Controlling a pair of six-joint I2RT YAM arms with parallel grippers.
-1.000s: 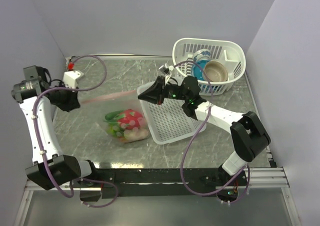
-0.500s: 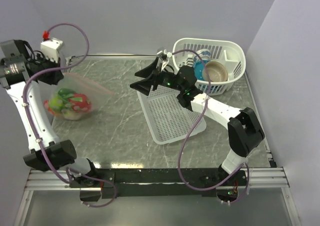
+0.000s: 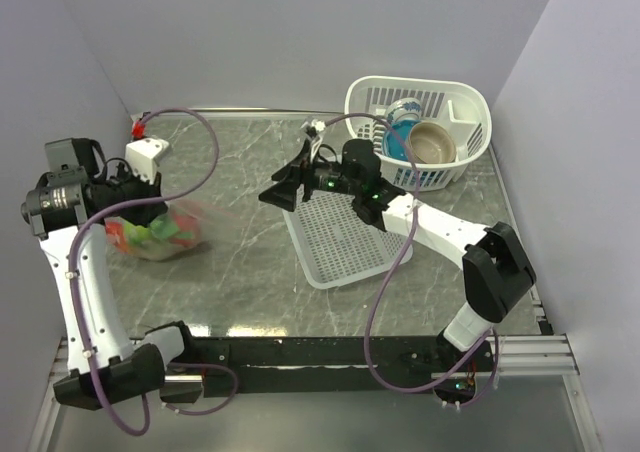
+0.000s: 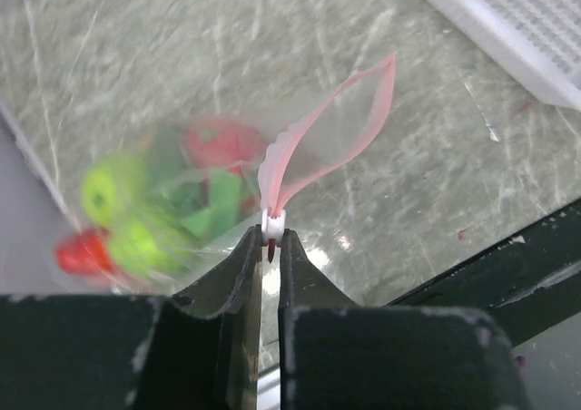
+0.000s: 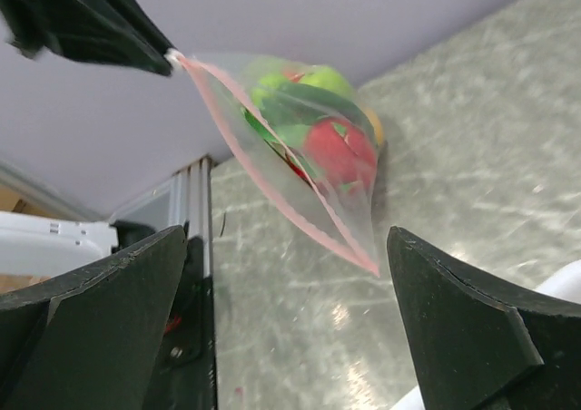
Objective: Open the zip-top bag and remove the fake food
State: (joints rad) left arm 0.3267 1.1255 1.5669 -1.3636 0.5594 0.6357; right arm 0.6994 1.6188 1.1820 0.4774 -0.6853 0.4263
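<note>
Above the tabletop point(image 3: 250, 262), the left gripper point(image 4: 270, 242) pinches the bag point(image 3: 160, 230) by its zip, so the open right gripper point(image 3: 285, 180) should grab its bottom.

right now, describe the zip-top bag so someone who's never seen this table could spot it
On the grey marble table's left side, the left end effector pinches the zip-top bag by its strip. It is the only clear, soft thing: pink zip strip, red and green fake food inside, unlike the white perforated tray nearby.

The zip-top bag point(image 5: 309, 151) is thin, clear, glossy plastic; the table point(image 3: 250, 262) is smooth, grey-marbled, faintly shiny.
</note>
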